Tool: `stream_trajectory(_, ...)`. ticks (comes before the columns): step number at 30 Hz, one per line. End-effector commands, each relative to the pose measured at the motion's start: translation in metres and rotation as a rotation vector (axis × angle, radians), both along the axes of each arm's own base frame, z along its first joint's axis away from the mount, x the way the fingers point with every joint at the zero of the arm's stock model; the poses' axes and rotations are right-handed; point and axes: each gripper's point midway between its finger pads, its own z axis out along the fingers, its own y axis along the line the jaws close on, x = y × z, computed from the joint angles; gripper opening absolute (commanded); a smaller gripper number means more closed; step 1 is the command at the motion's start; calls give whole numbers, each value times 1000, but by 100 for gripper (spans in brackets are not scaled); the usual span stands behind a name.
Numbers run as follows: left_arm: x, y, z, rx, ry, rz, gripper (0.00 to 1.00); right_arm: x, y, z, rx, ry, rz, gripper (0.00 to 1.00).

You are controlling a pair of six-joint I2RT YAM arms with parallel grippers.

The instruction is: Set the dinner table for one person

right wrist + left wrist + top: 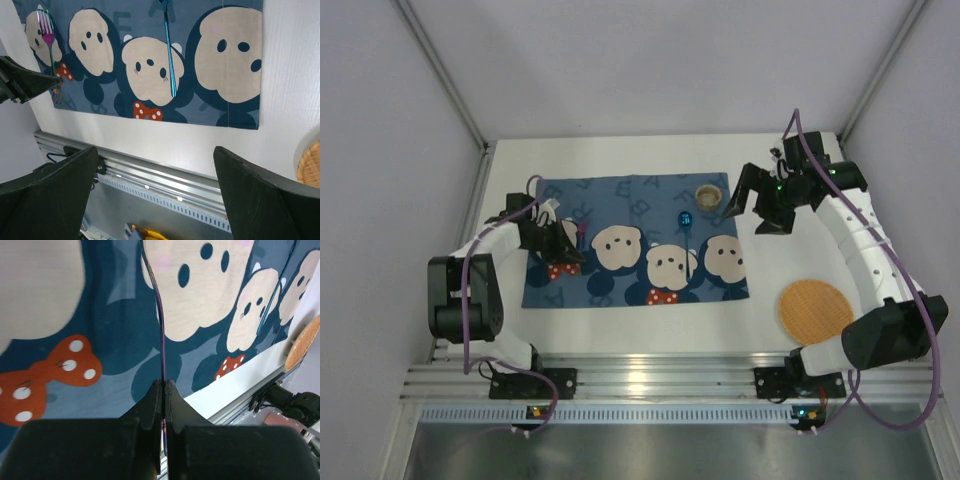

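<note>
The white dinner table [640, 160] carries a blue cartoon-print placemat [635, 250]. My left gripper [566, 240] [164, 382] is shut on the thin handle of an iridescent purple fork [161, 335] [48, 37]. The fork sits low over the mat's left part, tines pointing to the far side. A blue spoon [686, 228] [169, 55] lies on the mat's right part. My right gripper [752, 208] [155, 150] hangs open and holds nothing, above the mat's far right corner.
A small round cup [709, 194] stands at the mat's far right corner, close to the right gripper. A woven round mat [814, 308] [310, 162] lies on the table right of the placemat. The ribbed aluminium rail [650, 375] runs along the near edge.
</note>
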Motion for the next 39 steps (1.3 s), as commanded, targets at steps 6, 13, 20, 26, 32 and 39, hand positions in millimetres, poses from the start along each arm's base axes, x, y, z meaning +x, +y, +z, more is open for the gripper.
stream_trajectory(6,18,18,-9,32,-33,15,0,3,9,-5,29,-20,51,100)
stream_trajectory(13,32,37,-23,129,2,81,0,1,7,-13,24,-8,51,100)
stream_trajectory(20,40,47,-19,182,-16,119,37,-9,2,-32,-1,22,49,100)
stream_trajectory(26,43,49,-14,197,-28,125,41,-13,-1,-37,-16,29,43,100)
stream_trajectory(32,46,43,6,164,-73,123,42,-18,-12,-49,-64,46,6,100)
stream_trajectory(39,35,-12,53,164,-193,21,41,-41,-40,-108,-131,189,-97,100)
